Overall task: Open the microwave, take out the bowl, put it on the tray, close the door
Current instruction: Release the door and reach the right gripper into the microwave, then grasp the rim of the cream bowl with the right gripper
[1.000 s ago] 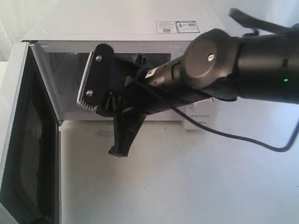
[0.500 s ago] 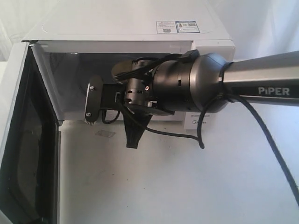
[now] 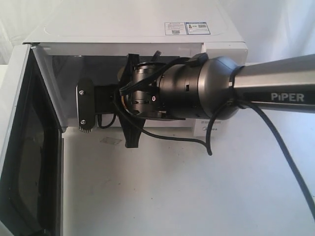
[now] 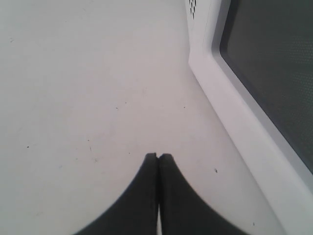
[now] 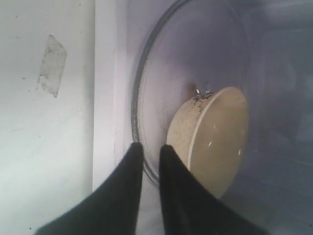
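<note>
The white microwave [image 3: 123,24] stands at the back of the table with its door [image 3: 19,147] swung wide open to the left. My right arm [image 3: 197,91] reaches across the front of the open cavity and hides the inside there. In the right wrist view the cream bowl [image 5: 215,142] sits on the glass turntable [image 5: 161,73] inside. My right gripper [image 5: 151,148] is just in front of the bowl, its fingers slightly apart with nothing between them. My left gripper [image 4: 158,156] is shut and empty, well above the table beside the door [image 4: 274,63]. The tray is out of view.
A white table top [image 3: 187,187] stretches out in front of the microwave. A black cable [image 3: 280,147] loops down from the right arm. A patch of clear tape [image 5: 51,63] lies on the table before the cavity.
The right wrist has rolled and moved left, toward the cavity opening. Its jaws have parted a little. The door and the left gripper's surroundings look unchanged.
</note>
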Controlling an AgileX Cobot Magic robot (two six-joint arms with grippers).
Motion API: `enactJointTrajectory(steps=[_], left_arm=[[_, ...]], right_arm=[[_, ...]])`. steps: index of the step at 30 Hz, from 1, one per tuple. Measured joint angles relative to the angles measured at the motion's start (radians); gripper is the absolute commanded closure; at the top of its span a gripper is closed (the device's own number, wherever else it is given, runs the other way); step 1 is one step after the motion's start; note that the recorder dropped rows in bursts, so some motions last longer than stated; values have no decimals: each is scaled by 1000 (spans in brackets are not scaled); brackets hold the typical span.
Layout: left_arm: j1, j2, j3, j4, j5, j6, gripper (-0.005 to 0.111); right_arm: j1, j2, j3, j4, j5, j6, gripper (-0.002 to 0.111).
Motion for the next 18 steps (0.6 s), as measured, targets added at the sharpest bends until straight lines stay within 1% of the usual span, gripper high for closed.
enactJointTrajectory(steps=[2,4,6,13,15,18], left_arm=[[0,0,0,0,0,0,107],[0,0,0,0,0,0,107],[0,0,0,0,0,0,107],[0,0,0,0,0,0,107],[0,0,0,0,0,0,107],[0,0,0,0,0,0,107]], right_arm=[[0,0,0,2,-2,0,64],[0,0,0,2,-4,0,54],[0,5,-2,2,-4,0,53],[0,81,-2,-25,-6,16,53],[0,95,-2,-68,-4,70,53],[0,101,-2,-217,23,259,53]])
